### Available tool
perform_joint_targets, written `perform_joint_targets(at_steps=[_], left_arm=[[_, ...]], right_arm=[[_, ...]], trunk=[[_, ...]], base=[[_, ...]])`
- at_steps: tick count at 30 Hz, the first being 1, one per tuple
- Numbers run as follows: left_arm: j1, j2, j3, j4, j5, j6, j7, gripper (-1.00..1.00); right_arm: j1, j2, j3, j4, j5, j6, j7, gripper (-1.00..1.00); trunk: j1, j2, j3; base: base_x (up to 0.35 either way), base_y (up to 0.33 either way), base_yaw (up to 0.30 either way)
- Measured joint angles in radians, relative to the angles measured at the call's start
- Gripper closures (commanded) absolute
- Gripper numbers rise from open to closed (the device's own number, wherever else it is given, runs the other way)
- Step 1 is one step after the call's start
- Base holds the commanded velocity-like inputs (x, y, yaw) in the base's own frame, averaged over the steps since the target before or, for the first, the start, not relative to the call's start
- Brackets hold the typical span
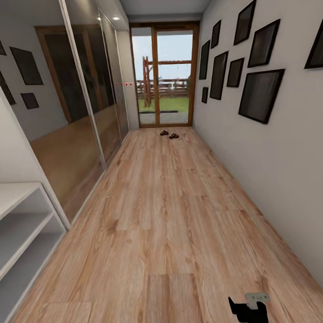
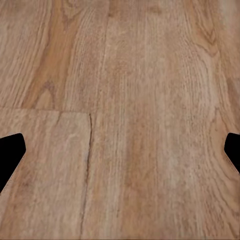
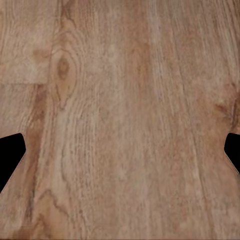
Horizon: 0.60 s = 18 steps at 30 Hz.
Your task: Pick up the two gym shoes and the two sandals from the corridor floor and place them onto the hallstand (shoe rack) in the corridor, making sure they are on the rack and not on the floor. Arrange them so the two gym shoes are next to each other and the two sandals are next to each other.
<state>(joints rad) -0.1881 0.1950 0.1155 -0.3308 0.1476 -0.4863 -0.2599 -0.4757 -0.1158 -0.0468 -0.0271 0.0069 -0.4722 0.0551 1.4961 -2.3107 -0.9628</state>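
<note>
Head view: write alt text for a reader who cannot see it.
A long corridor with a wood-plank floor runs to a glass door, where two dark sandals lie on the floor. A white shelf unit stands at near left, mirrored panels line the left wall, black frames the right.

sandals (image 1: 169,133): far down the corridor, too small for me to make out detail
shelf unit (image 1: 19,231): cut off by the edge
my right tool (image 1: 250,312): cut off by the edge
</note>
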Motion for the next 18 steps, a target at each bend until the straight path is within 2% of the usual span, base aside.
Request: perform_joint_targets(at_steps=[18], left_arm=[[0.0,0.0,0.0,0.002,0.002,0.0,0.0,-1.0]], right_arm=[[0.0,0.0,0.0,0.0,-0.001,0.0,0.002,-1.0]], trunk=[[0.0,0.0,0.0]], base=[[0.339,0.0,0.0]])
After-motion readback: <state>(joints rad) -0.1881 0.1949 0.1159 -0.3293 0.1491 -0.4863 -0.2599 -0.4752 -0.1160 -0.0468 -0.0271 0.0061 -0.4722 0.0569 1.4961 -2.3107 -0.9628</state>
